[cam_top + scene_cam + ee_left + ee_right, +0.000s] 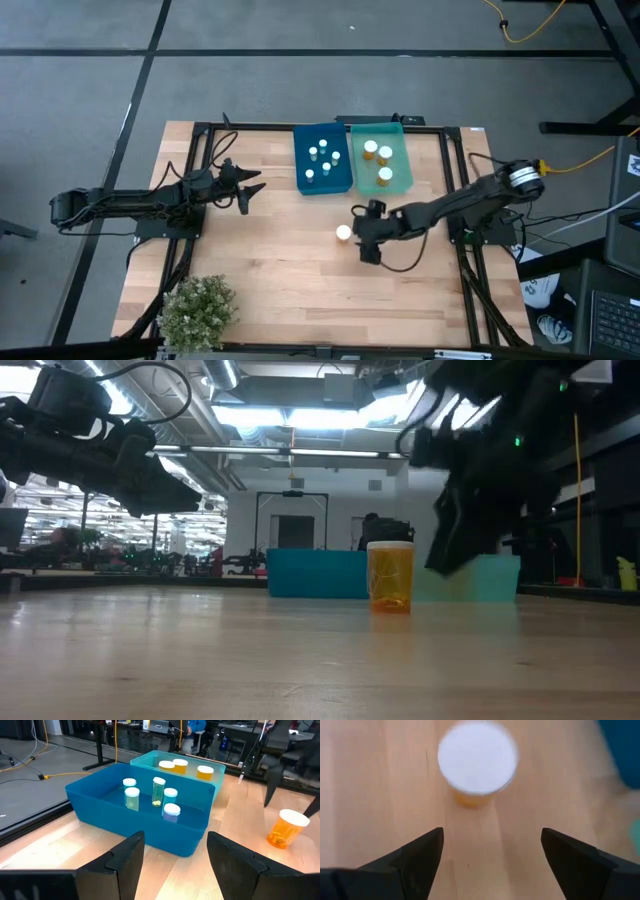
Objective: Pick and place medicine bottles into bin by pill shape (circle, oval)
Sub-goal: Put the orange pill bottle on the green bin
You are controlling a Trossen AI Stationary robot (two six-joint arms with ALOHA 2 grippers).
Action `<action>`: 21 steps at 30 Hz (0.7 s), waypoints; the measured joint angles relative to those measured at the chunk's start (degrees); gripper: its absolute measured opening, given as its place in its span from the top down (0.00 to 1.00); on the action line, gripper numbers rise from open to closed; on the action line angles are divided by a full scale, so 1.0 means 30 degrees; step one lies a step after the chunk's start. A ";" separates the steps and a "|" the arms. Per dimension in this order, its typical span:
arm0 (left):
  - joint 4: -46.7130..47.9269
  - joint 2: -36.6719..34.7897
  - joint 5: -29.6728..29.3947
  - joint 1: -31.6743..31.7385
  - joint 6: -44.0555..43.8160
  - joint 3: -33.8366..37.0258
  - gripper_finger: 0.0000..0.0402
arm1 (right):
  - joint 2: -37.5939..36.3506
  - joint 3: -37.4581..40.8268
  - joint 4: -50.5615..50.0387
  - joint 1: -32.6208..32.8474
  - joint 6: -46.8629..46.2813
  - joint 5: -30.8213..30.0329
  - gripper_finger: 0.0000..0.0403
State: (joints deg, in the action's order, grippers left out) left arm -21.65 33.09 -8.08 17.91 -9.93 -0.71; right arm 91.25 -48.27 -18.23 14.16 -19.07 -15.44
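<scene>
One amber-orange bottle with a white cap point(343, 233) stands upright on its base on the wooden table; it also shows in the low view point(390, 575), the left wrist view point(286, 828) and the right wrist view point(477, 760). My right gripper point(490, 851) is open, just right of the bottle and above the table, touching nothing. My left gripper point(175, 851) is open and empty, left of the blue bin point(322, 185). The blue bin holds several small whitish bottles point(159, 791). The teal bin point(381, 185) holds three amber bottles point(205, 771).
A green potted plant point(197, 310) stands at the table's near left corner. The two bins stand side by side at the far middle. Bare wood lies between the arms and toward the near edge. A black frame point(455, 175) runs around the table.
</scene>
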 joint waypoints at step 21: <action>0.0051 -0.0005 0.0004 0.0000 -0.0003 0.0000 0.48 | 0.2691 0.0015 0.6569 -0.0761 0.1189 -0.0031 0.21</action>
State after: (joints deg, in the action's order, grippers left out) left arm -21.50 33.08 -8.07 17.91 -9.93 -0.71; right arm 99.33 -48.23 1.48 11.88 -15.50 -15.53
